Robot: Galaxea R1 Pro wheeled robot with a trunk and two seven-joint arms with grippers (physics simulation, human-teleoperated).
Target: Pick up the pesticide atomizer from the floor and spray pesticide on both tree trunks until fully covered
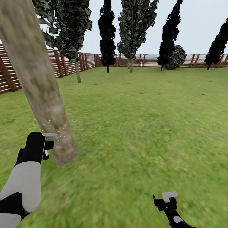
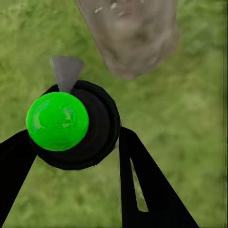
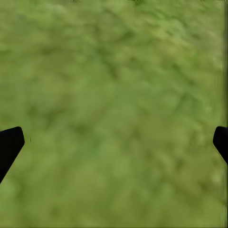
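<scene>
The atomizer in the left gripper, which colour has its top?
Bright green cap on the atomizer, with a black collar; the left wrist view shows it best.

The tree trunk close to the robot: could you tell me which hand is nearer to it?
Left. The left hand holds the atomizer beside the tree trunk; the right hand hangs apart over grass.

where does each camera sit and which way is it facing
Head: looks forward and down over lawn, fence, tree trunk; both arms show.
Left wrist: looks along closed jaws holding the atomizer, toward the trunk base.
Right wrist: faces grass; open jaws' tips at the edges.
Head and left wrist share trunk and atomizer.
</scene>
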